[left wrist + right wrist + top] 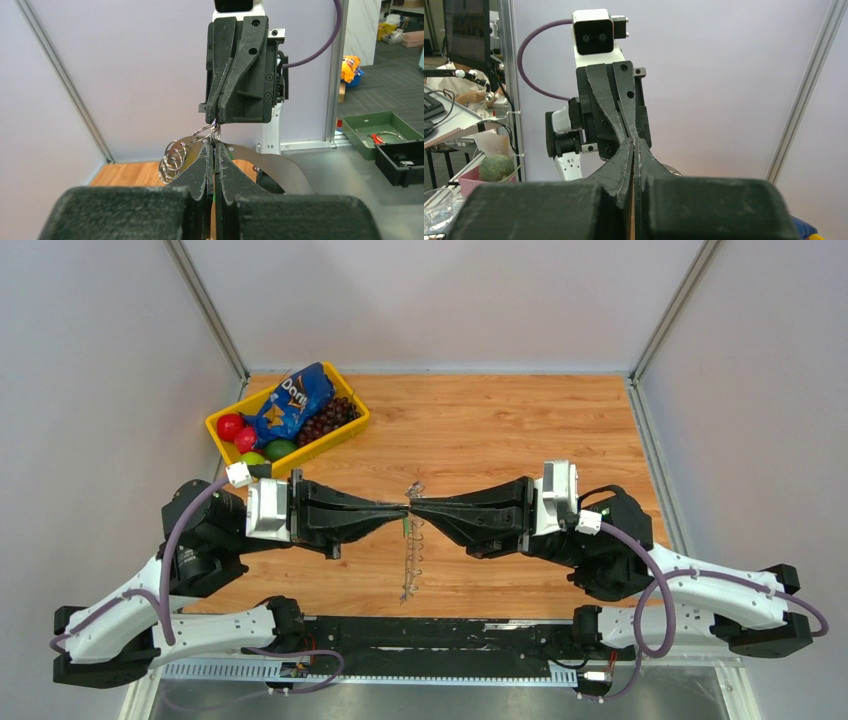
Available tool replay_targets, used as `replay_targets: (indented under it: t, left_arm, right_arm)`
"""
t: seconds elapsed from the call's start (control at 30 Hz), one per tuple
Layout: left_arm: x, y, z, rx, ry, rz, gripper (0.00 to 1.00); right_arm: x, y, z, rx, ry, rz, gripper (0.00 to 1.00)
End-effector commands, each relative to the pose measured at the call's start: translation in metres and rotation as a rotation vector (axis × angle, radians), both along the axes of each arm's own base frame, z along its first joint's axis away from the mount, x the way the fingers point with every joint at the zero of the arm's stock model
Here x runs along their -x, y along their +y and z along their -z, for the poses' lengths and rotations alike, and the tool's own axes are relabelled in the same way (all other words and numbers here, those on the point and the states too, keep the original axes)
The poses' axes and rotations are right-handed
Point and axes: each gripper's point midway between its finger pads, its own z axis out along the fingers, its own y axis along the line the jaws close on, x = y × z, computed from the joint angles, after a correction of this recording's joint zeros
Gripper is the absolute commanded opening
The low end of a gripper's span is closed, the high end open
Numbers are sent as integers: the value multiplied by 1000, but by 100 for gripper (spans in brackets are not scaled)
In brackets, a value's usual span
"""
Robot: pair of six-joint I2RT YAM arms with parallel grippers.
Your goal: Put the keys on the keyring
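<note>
From above, the left pincer [402, 508] and right pincer [414, 508] meet tip to tip over the middle of the desk [500, 430]. The keyring [409, 570] hangs edge-on through that meeting point as a thin line of silver loops. The keys [404, 529] show only as a green speck just under the left tip.

The left wrist view alone shows the metal clearly. The left pincer [215, 147] is pressed together, and the right pincer [215, 120] opposite is likewise closed, nipping a small silver ring. The keyring [174, 157] fans its loops just left of the tips.

The right wrist view shows the right pincer [634, 145] and the left pincer [631, 136] both closed, with the metal hidden. Which piece each grips I cannot tell.
</note>
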Motion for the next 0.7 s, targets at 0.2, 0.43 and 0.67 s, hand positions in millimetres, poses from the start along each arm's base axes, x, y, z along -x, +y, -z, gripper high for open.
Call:
replay_targets:
  t: [0.2, 0.43, 0.67]
  left_arm:
    - [-5, 6, 3, -58, 46, -40, 0]
    - [-9, 12, 25, -187, 94, -75, 0]
    - [-6, 14, 56, -357, 169, -67, 0]
  right_arm:
    - [-9, -14, 29, 181, 40, 68, 14]
    - [-19, -30, 55, 371, 97, 134, 46]
    - [-16, -32, 84, 611, 131, 121, 47]
